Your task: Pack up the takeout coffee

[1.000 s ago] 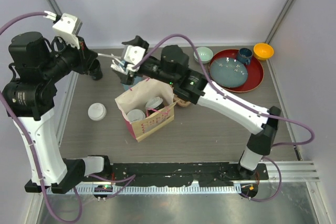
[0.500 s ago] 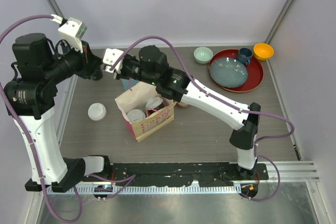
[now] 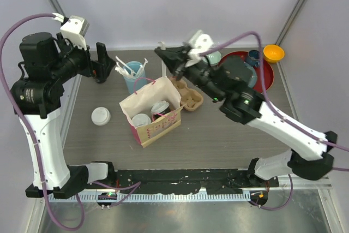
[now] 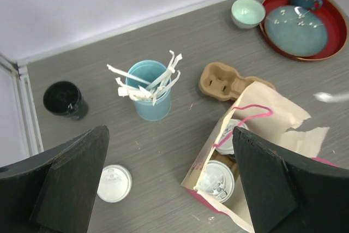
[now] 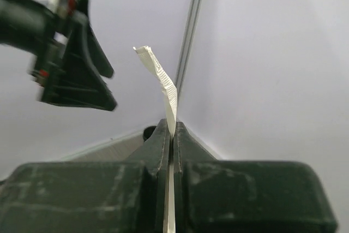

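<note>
Inside bag [image 3: 158, 128], coffee cups [image 3: 160, 107], apart from right claw [image 5: 170, 126] gripping strip [image 5: 165, 83]

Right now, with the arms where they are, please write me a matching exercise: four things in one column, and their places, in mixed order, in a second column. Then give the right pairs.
Things
1. loose round white plastic lid
2. brown moulded cardboard cup carrier
3. dark-blue ceramic mug
4. thin white strip

Places
A. on the round red tray
B. pinched in the shut right gripper
C. alone on the grey table, left of the tan paper bag
D. beside the far right corner of that bag

Pairs: 1-C, 2-D, 3-A, 4-B
</note>
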`<state>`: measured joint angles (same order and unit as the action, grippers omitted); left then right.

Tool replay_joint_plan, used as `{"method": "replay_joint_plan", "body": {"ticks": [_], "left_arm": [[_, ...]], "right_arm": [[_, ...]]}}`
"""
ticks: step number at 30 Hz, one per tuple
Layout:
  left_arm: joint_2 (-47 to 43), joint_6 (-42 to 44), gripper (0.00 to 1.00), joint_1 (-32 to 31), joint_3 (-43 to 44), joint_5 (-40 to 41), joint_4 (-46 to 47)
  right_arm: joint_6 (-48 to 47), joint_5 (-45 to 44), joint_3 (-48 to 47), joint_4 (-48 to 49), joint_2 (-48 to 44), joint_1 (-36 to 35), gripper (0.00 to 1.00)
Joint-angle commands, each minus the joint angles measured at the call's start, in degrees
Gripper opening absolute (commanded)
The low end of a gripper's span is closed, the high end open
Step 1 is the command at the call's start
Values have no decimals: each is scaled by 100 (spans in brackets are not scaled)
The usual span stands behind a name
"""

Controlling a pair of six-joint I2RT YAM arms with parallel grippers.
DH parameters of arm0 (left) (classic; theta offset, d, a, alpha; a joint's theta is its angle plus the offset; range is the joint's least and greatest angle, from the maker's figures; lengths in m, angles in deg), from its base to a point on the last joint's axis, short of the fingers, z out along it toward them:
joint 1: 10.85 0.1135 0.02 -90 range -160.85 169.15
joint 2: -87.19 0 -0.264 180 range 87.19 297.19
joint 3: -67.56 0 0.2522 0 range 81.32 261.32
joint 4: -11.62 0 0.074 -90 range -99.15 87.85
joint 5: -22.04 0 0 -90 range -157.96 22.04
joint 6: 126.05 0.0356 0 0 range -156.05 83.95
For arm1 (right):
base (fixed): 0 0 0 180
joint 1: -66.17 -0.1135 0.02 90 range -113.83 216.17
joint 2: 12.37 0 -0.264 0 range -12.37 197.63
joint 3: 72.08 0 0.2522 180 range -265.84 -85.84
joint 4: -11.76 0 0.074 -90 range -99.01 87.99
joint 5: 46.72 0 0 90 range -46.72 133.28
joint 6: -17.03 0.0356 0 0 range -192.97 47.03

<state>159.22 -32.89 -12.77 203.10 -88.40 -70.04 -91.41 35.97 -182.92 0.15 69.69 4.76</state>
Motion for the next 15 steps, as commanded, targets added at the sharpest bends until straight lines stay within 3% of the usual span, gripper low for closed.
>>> {"method": "replay_joint_plan", "body": {"ticks": [1,7,11,15], "left_arm": [[83,-105,100,-11,-487,366,645],[180,-131,100,-11,-1085,445,980],[145,-131,100,-11,-1445,445,1103],[118,-79,100,-11,-1630,454,1112]], "right_arm": [[1464,-139,1064,671,-997,6,1],[2772,89,2472,1568,-1175,260,1],[3688,974,2781,2033,-833,822,1],[4006,1284,3151,2640,-552,1087,1]]}}
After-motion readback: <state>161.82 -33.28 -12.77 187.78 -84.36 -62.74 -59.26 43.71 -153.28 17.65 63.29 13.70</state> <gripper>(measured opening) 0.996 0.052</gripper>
